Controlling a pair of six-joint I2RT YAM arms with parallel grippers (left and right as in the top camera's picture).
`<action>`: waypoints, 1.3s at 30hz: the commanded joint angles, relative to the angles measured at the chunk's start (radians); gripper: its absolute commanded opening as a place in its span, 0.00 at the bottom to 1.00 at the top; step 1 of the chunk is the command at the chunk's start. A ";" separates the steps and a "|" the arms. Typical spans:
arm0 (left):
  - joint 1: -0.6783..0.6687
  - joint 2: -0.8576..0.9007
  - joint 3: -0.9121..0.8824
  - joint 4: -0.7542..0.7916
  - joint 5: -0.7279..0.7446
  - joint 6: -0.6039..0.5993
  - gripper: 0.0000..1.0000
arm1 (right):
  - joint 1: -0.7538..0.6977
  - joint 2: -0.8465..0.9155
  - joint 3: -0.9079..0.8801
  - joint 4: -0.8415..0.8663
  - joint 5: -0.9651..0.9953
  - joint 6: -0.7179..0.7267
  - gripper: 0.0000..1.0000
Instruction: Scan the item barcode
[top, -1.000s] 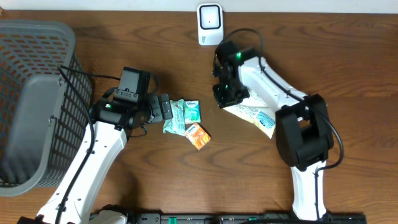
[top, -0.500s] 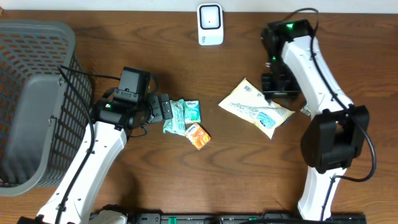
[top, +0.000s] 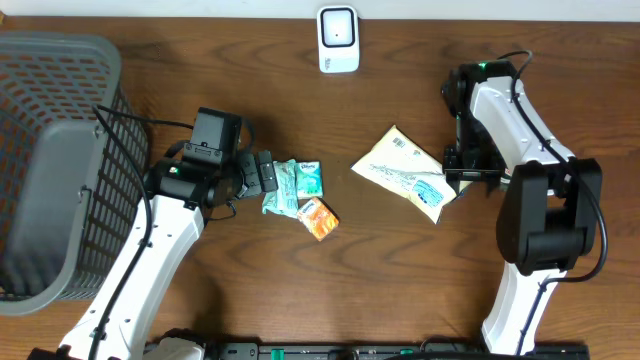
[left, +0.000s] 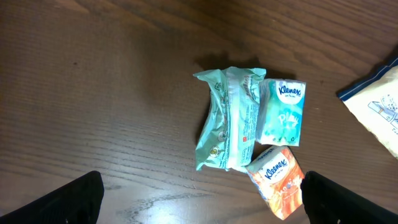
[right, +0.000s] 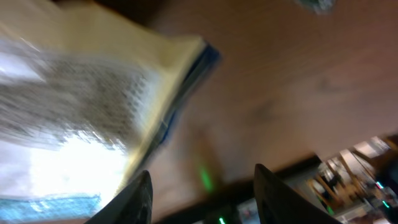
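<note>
1. Looking down from overhead, the right gripper (top: 470, 165) hovers at the edge of the yellow pouch (top: 410, 172). The pouch lies flat on the table (top: 250, 90) just beside it, on the side toward the other arm. The scanner (top: 338, 38) stands well apart from this gripper, past the pouch at the table's far edge. The left gripper (top: 262, 175) sits just beside a green pack (top: 283, 190), with a blue pack (top: 309, 178) and an orange pack (top: 319, 218) beyond it. The basket (top: 100, 50) is behind it.

2. From the left wrist, the left gripper's fingers are spread wide with nothing between them. The three packs lie ahead of it, touching one another, and a corner of the pouch shows off to one side.

3. From the right wrist, the picture is blurred. The fingers stand apart with bare table between them, so the gripper is released. The pouch lies ahead and to one side.

4. As far as the views show, no item faces the scanner. Lifting one and presenting its barcode seems still to do.
</note>
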 joint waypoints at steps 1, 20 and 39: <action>0.005 0.002 0.011 0.000 -0.016 0.006 1.00 | 0.018 0.002 -0.022 0.057 -0.043 0.016 0.48; 0.005 0.002 0.011 0.000 -0.016 0.006 1.00 | 0.196 0.022 -0.103 0.626 -0.301 -0.117 0.40; 0.005 0.002 0.011 0.000 -0.016 0.006 1.00 | 0.264 0.034 0.093 0.548 -0.562 -0.281 0.31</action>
